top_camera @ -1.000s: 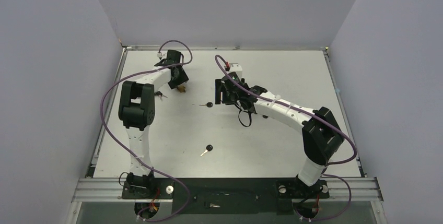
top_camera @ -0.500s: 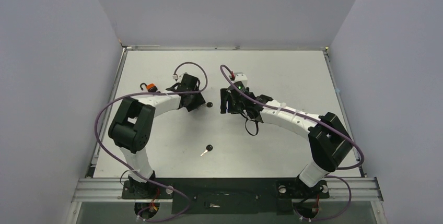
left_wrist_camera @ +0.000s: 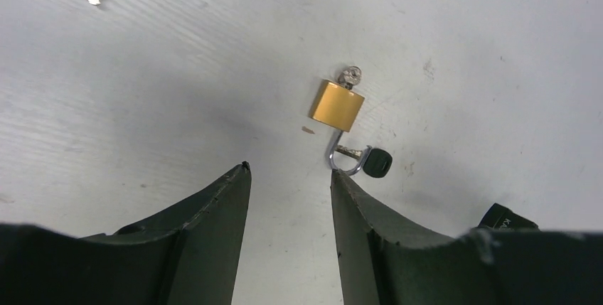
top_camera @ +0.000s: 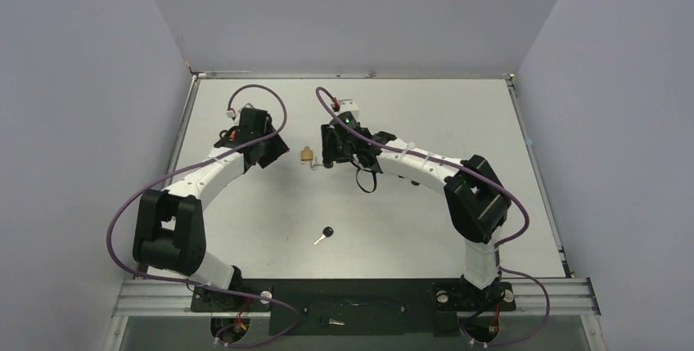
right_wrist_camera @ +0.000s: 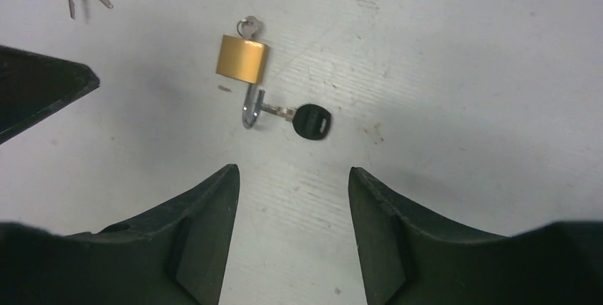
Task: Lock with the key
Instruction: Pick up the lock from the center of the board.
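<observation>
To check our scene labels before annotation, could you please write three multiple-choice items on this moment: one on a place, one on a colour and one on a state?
1. Where does the black-headed key nearest the padlock lie?
A. On the table, blade towards the shackle
B. Clamped in a gripper
C. On top of the padlock body

2. What colour is the padlock body?
A. Red
B. Gold
C. Blue

3. How do the left gripper and right gripper stand?
A. Both shut on keys
B. Left shut on the padlock
C. Both open and empty

Answers: 1 A, the right wrist view shows the key flat on the table with its blade reaching the shackle. 2 B, both wrist views show a gold block. 3 C, each wrist view shows a wide gap with nothing in it.
</observation>
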Motion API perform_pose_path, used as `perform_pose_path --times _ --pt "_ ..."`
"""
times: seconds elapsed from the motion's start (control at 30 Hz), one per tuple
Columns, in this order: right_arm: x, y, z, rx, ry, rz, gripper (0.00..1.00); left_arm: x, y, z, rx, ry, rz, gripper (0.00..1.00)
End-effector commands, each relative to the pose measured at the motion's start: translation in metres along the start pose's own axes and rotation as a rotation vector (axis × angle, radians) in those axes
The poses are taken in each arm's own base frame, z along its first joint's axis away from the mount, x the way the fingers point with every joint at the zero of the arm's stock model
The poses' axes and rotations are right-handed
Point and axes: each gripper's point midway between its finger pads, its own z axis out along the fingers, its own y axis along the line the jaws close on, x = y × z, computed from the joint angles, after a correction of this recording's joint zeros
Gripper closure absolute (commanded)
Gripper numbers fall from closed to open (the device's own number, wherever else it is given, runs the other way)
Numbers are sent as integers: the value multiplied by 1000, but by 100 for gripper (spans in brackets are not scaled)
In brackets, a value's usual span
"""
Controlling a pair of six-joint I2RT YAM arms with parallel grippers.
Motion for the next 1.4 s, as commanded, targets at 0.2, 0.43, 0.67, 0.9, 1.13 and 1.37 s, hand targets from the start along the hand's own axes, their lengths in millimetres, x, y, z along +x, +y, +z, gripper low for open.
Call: perform_pose_path --times 0.2,0.43,0.67,0.9,1.13,1.37 --pt "-5 44 46 12 4 166 58 -35 8 -41 89 -50 -39 57" --pt "2 44 64 58 3 210 65 -38 4 -53 137 -56 -49 57" --pt "2 40 80 99 -9 238 70 -41 7 -58 154 -61 -61 57" --pt "9 35 91 131 2 251 71 -46 14 -61 162 -62 -76 57" --pt "10 38 95 109 -1 254 74 -46 15 -61 171 -58 -78 57" --pt "7 49 97 68 3 251 90 -47 16 -59 188 -59 -83 57"
